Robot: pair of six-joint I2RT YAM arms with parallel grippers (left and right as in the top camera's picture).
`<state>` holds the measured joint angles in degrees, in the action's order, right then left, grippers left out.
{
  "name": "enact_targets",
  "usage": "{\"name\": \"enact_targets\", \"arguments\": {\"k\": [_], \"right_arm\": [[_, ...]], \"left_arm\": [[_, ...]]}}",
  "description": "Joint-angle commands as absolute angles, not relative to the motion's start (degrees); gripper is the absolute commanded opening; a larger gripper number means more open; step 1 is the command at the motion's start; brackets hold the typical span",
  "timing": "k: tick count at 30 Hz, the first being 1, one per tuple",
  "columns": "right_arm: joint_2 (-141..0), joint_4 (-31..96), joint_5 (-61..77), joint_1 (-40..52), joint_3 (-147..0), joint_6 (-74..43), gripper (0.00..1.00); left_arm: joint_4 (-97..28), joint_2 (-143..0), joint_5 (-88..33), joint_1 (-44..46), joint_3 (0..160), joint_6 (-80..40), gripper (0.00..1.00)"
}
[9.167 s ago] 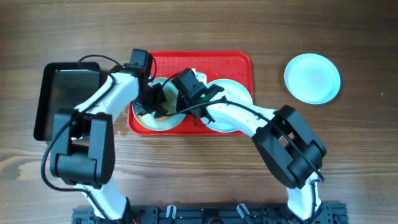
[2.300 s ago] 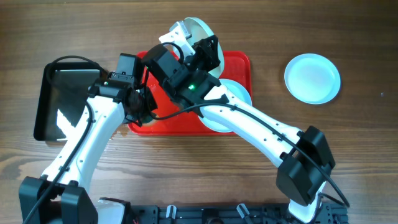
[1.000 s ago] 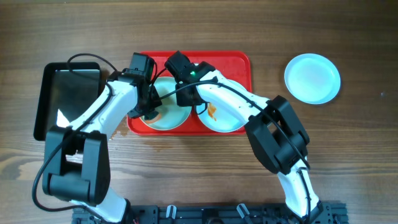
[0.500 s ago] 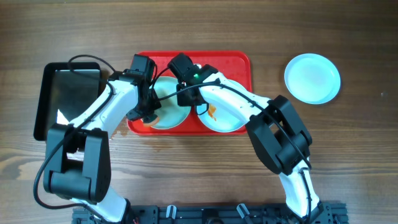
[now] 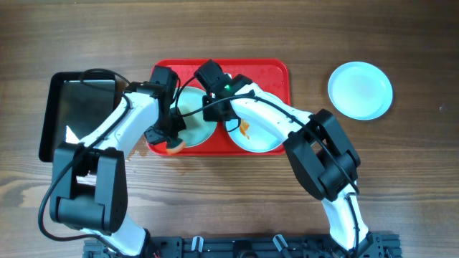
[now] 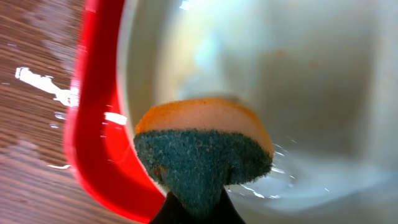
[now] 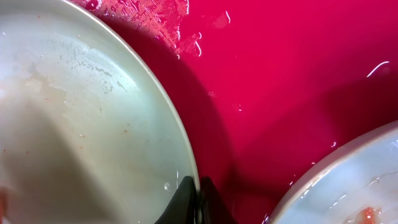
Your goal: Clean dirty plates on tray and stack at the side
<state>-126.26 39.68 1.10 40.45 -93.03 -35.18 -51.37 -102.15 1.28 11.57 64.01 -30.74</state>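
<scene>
Pinching the rim of the left plate (image 7: 93, 124), the right fingers (image 7: 181, 208) were clamped on it over the red tray (image 5: 276, 72). The left fingers (image 6: 165, 216) squeezed a sponge (image 6: 202, 149) at that plate's edge, by the tray's rim. A second plate (image 5: 262, 136), orange-smeared, sat beside it on the tray; a third plate (image 5: 360, 89) lay well apart on the table (image 5: 401, 179).

Black tray (image 5: 75, 107) (glossy) on wooden table (image 5: 229, 29); orange-green sponge (image 6: 202, 143)

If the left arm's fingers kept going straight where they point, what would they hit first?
Probably the pale plate, just beyond the sponge the left fingers pinch, near the red tray's rim. The blurred view hides whether the sponge is touching it.
</scene>
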Motion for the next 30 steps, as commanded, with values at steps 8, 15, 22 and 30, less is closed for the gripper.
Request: {"name": "enact_targets", "arguments": {"k": [8, 15, 22, 30], "right_arm": [[-128.18, 39.97, 1.34, 40.42, -91.05, -36.01, 0.04], [-128.18, 39.99, 1.37, 40.42, -91.05, -35.99, 0.04], [-128.18, 40.75, 1.34, 40.42, -90.85, -35.94, 0.04], [-128.18, 39.62, 1.34, 40.42, -89.38, -36.03, 0.04]], "left_arm": [[-52.34, -102.56, 1.54, 6.94, 63.68, -30.28, 0.04], [-47.07, -102.56, 1.54, 6.96, 63.68, -29.3, 0.04], [-37.78, -102.96, 1.63, 6.94, 63.68, -25.63, 0.04], [-37.98, -104.97, -3.09, 6.96, 63.68, -24.18, 0.04]]}}
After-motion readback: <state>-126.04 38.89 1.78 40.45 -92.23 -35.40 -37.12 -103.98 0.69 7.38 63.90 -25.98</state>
